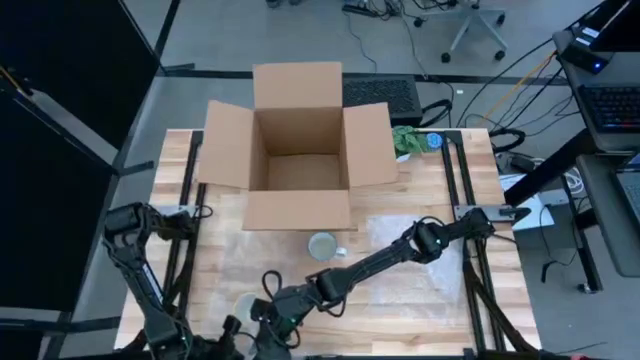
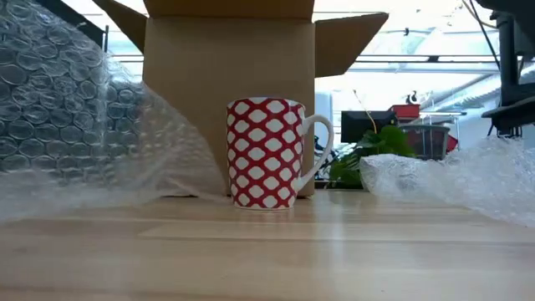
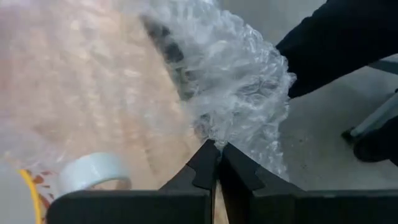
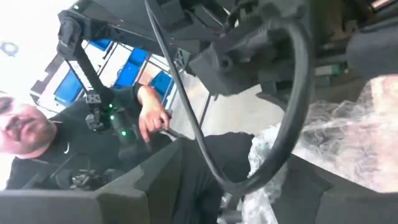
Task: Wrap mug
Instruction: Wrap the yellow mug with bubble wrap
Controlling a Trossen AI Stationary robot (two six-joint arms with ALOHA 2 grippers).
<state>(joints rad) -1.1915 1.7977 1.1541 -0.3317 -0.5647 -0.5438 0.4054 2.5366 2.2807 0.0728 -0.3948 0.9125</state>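
currently the mug (image 2: 267, 153) stands upright on the table (image 2: 267, 251), just in front of the open box (image 1: 297, 146), handle toward the plant (image 2: 372, 150). bubble wrap (image 3: 236, 81) lies to both sides of it. the left gripper (image 3: 217, 163) is clenched on the wrap's edge at the table's near edge, a second mug nearby. right gripper (image 1: 285, 312) sits alongside; its state cannot be told. a person (image 4: 37, 134) shows at the near side.

Two mugs (image 2: 266, 152) counted, one red with white diamond pattern. One cardboard box (image 1: 297, 150) seen, flaps open. Bubble wrap (image 2: 71, 117) seen on both sides of mug; sheet count cannot be told. One green plant (image 2: 376, 150) seen. Two robot arms counted. One person (image 4: 74, 143) seen at table's near side.
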